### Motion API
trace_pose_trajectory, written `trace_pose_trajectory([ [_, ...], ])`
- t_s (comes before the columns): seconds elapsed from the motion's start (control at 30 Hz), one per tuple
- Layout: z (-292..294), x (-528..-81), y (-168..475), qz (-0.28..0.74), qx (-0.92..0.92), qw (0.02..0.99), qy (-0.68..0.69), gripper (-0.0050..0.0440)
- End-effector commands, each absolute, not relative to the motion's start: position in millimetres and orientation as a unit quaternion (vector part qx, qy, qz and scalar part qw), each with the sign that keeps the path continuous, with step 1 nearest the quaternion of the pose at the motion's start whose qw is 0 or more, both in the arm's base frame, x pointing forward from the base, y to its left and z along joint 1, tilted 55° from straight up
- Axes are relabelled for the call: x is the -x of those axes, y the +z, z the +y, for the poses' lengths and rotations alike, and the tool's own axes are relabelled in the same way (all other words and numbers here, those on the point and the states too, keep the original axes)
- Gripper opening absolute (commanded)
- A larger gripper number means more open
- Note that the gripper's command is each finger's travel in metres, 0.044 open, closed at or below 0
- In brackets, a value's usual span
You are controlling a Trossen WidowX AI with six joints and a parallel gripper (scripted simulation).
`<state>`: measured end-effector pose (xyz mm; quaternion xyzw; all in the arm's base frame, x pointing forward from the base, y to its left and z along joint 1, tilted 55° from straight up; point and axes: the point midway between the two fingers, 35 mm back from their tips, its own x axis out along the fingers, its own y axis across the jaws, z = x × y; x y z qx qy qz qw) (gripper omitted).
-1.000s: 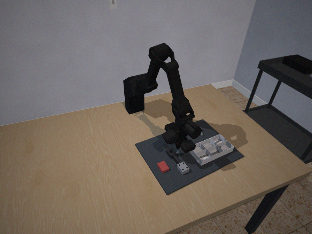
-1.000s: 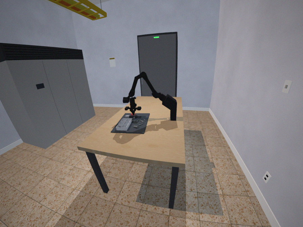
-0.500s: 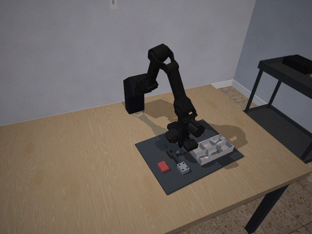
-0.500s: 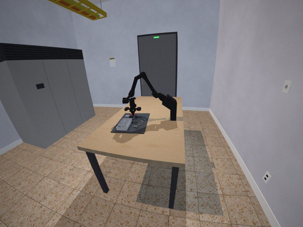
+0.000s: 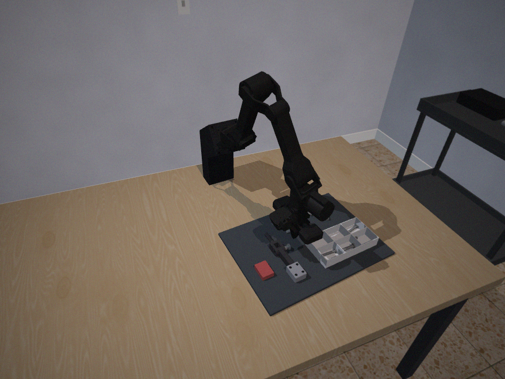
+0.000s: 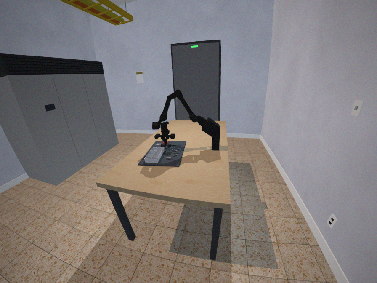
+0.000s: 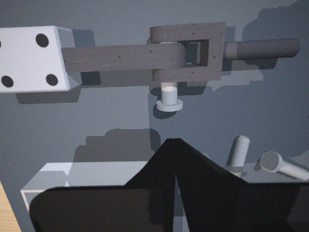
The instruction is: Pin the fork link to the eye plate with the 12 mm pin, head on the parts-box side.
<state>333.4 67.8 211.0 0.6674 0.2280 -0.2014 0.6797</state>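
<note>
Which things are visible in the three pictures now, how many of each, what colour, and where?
Fork link: one, dark brown-grey, around the eye plate's end
Eye plate: one, dark brown-grey, extending from the white block
White block: one, white with dark dots, on the mat
Headed pins: at least two, pale, one in the fork, head standing off, another loose on the mat
Red block: one, red, on the mat
Parts box: one, white, on the mat, small parts inside
Mat: one, dark, on the table
Table: one, wooden
Cabinet: one, grey, beyond the table
Door: one, dark grey, far wall
Arm: one, black, over the table
Gripper: one, black, shut
</note>
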Motion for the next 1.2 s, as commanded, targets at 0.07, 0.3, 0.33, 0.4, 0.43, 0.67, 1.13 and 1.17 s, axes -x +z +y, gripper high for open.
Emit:
trace_pose_trajectory([
  [0.07, 69, -334, 218, 0.222, -0.67, 0.681, -0.196, -0.005],
  [0.3, 69, -334, 218, 0.222, -0.67, 0.68, -0.197, -0.005],
  [0.33, 69, -334, 217, 0.222, -0.67, 0.68, -0.197, -0.005],
  [0.4, 69, -335, 217, 0.222, -0.67, 0.68, -0.197, -0.005],
  [0.43, 69, -335, 216, 0.222, -0.67, 0.68, -0.197, -0.005],
  [0.67, 68, -337, 213, 0.224, -0.669, 0.68, -0.199, -0.005],
  [1.13, 69, -347, 203, 0.227, -0.667, 0.681, -0.2, -0.005],
  [1.17, 69, -348, 202, 0.227, -0.667, 0.681, -0.2, -0.005],
])
